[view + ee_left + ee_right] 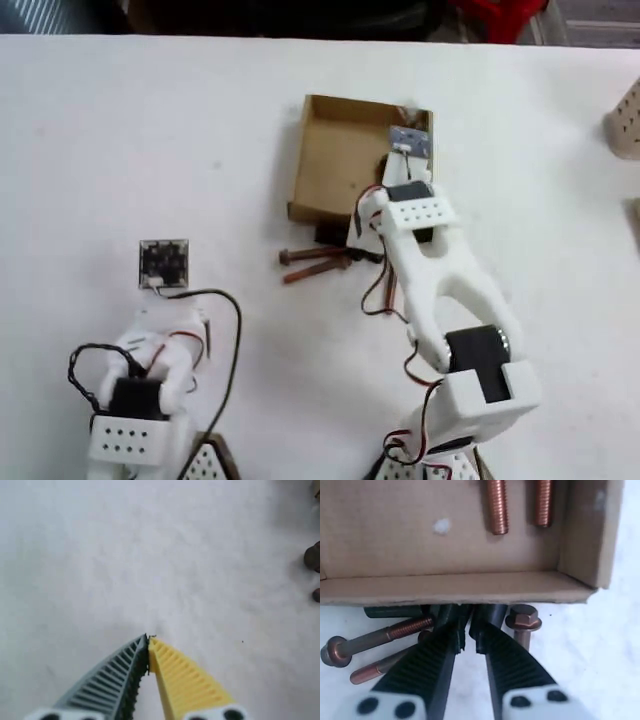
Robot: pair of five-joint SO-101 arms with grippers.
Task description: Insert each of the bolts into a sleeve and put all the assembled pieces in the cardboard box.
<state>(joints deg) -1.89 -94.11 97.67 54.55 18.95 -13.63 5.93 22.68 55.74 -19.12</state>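
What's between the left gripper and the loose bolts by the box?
Just bare table. The high view shows nothing between the left gripper and the bolts, and the left wrist view shows the same white stretch ahead of its jaws.

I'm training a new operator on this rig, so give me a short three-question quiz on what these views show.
1. True or false: the left gripper is shut over the table.
2. How many threaded bolt ends show inside the box in the right wrist view? A) one B) two C) four
3. Fill in: the loose bolts lie on the table, ____ the box.
Key: 1 true; 2 B; 3 outside.
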